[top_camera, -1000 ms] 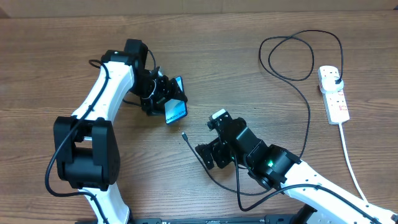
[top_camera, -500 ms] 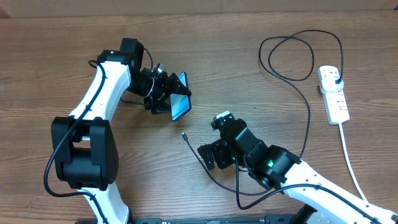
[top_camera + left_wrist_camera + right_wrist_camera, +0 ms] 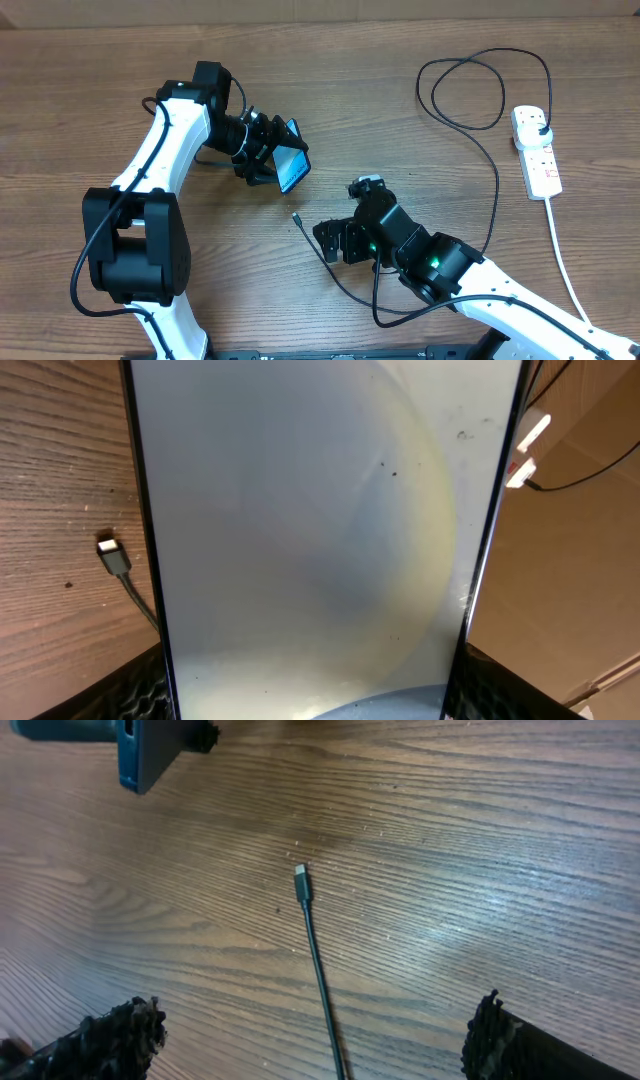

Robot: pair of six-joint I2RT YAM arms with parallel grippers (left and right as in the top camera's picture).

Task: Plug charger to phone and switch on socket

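Phone (image 3: 293,170) tilted above counter (image 3: 100,60), clamped between left fingers (image 3: 495,690). Right fingers (image 3: 110,1038) spread wide above charger tip (image 3: 301,876) lying on counter. Charger plug (image 3: 540,126) seated in power strip (image 3: 543,170), well apart.

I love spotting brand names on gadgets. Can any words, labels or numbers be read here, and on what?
No text can be read in any view.
The phone: nothing legible on its lit screen from overhead, and the left wrist view shows it blank.
The power strip: red marking, too small to read.
The charger cable: no print visible.
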